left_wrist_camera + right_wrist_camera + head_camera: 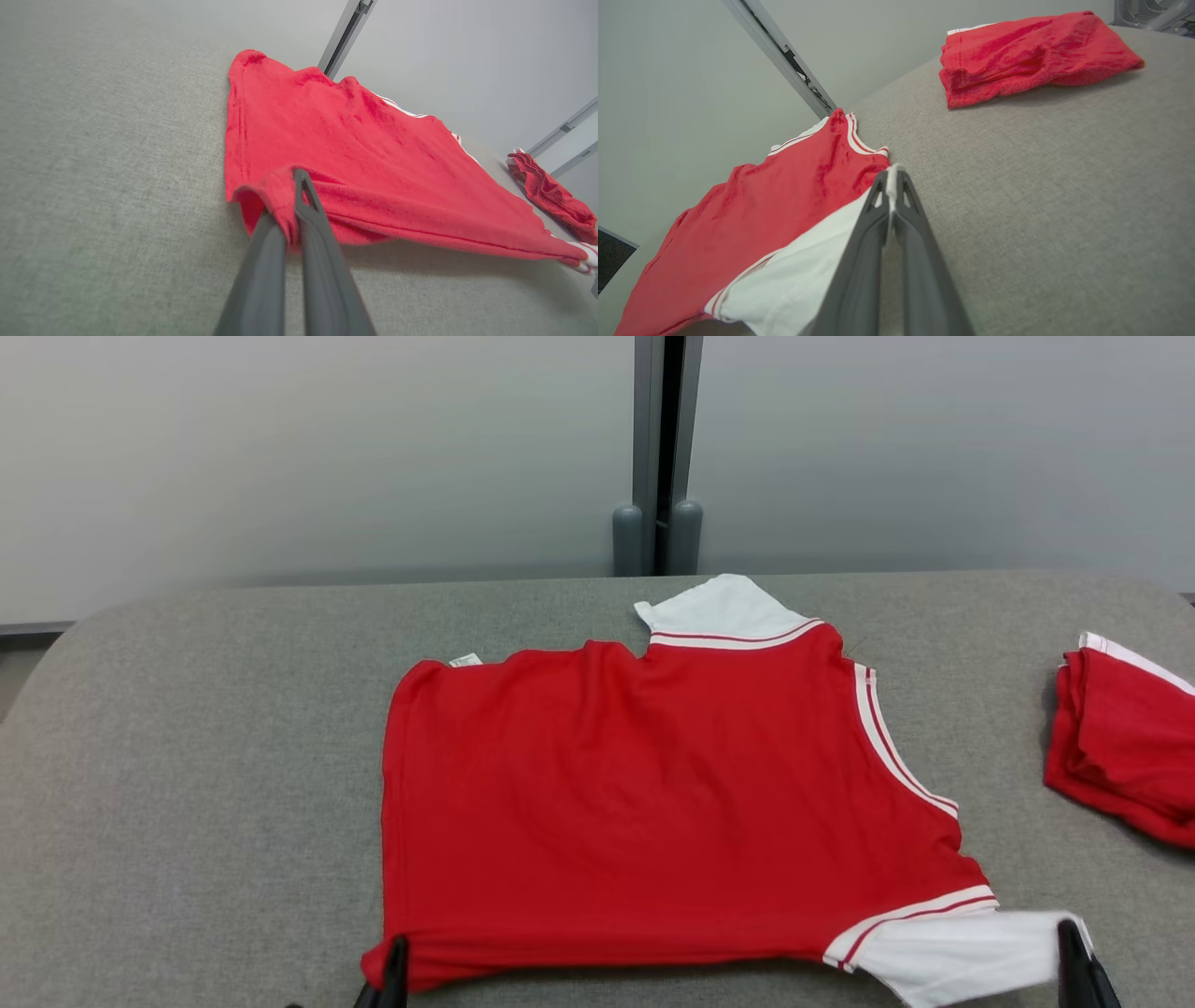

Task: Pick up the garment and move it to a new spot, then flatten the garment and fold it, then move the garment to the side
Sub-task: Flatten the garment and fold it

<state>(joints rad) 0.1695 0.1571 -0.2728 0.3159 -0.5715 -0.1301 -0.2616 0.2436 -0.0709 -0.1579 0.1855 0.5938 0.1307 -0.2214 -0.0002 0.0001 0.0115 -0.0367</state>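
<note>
**Left pincer** (294,186): we see its two dark fingers pressed together on the near hem corner of the red knit shirt with white striped sleeves (653,803), with a tuck of red cloth caught between them.

**Right pincer** (892,179): likewise clamped, here on the edge of the near white sleeve (962,952).

Between the two grips, the near edge of the shirt is raised just off the grey fabric-covered tabletop (187,756); the left wrist view shows a shadow beneath it. The rest of the shirt lies spread and nearly smooth at the middle of the tabletop. The far white sleeve (724,607) points toward the pale wall (280,448).

Well apart, at the robot's right, a second red garment folded into a compact stack (1125,747) rests near the tabletop's edge.

We judge the placing done and the flattening close to complete. No fold shows in the shirt yet, so the folding and the move to the side remain.
</note>
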